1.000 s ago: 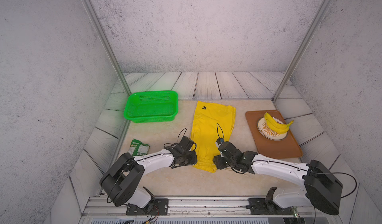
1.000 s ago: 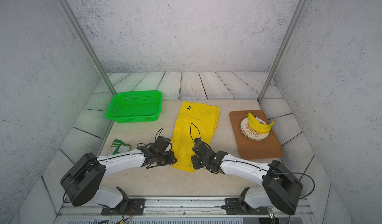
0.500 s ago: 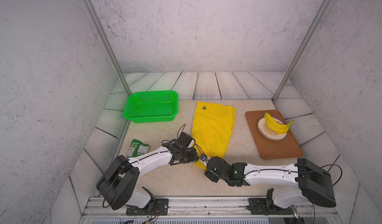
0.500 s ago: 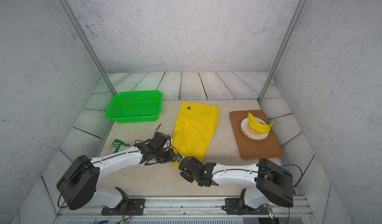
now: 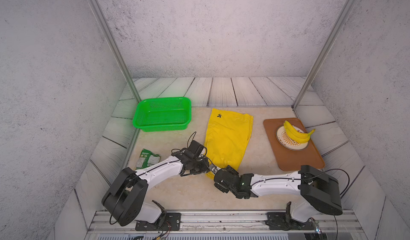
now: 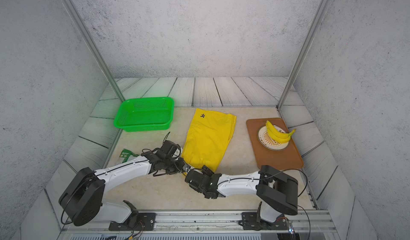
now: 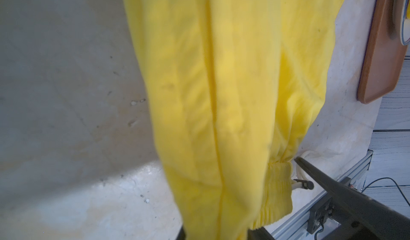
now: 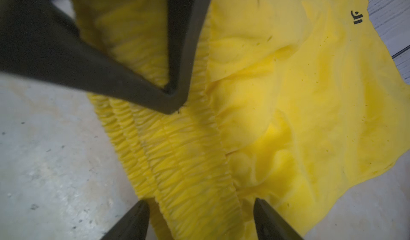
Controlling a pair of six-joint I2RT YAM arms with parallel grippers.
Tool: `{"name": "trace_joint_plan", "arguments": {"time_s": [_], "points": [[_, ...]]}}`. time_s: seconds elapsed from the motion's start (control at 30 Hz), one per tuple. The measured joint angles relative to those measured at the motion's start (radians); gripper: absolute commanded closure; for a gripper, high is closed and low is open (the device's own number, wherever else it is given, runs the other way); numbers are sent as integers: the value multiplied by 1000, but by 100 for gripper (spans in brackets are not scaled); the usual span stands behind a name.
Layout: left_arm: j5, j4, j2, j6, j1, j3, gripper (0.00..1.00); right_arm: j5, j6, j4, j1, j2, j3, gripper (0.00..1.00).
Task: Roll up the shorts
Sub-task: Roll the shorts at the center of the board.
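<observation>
Shorts point(image 5: 228, 137): one pair, folded lengthwise, flat mid-table, logo hem at 12 o'clock, waistband at 6. Versus a second ago, the waistband end has bunched to a point toward 7 o'clock. The right arm has swung across from the 5 o'clock corner and now sits right beside the left one. Left gripper point(image 8: 172, 98) pinches the waistband, fingertips pressed together on the gathered elastic. Right gripper point(image 8: 203, 224) has let go and stands spread, tips straddling the waistband. Counts: two arms, one green basket point(image 5: 164, 99) at 10 o'clock of the shorts, one brown tray point(image 5: 297, 161) at 3 carrying one plate point(image 5: 280, 139) with two bananas point(image 5: 296, 134), one green packet point(image 5: 146, 159) at 8.
</observation>
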Motion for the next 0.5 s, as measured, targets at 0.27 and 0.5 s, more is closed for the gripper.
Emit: {"name": "trace_joint_plan", "arguments": {"time_s": [0.27, 0.5], "points": [[24, -5, -2, 0, 2, -3, 100, 9, 32, 18, 31, -5, -16, 14], [34, -6, -8, -3, 21, -13, 100, 141, 33, 86, 71, 42, -22, 12]]}}
